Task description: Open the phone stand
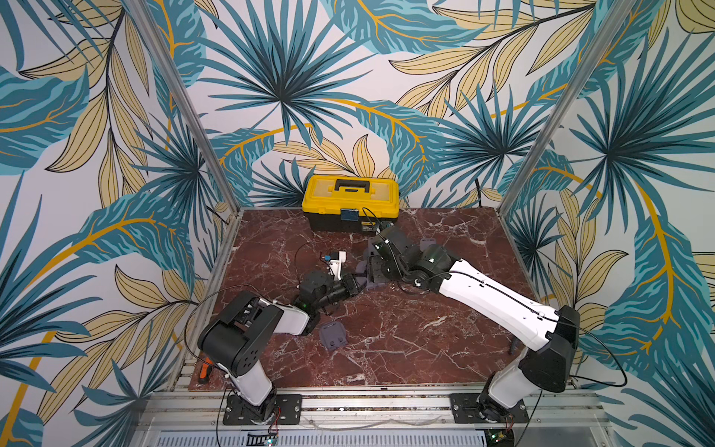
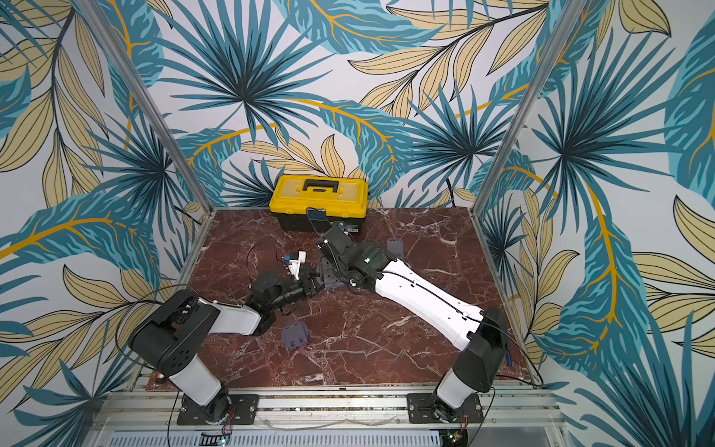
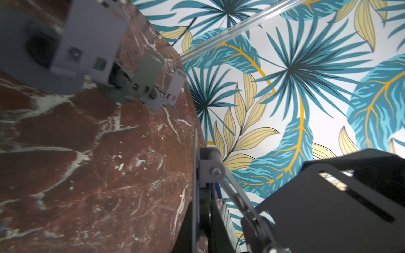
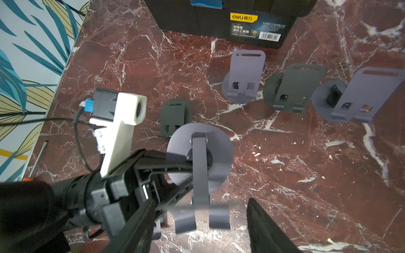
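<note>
Held only by its base in the pinch of the left gripper (image 4: 186, 175), the phone stand (image 4: 215, 140) at frame centre could be dropped, the fingers (image 4: 267, 225) of the right gripper (image 1: 374, 267) being parted.

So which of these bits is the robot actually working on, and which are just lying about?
In the job: the phone stand; the left hand gripping its base; the right hand by it.
Lying about: yellow toolbox; screwdriver; the other stands, upright or folded flat.
</note>
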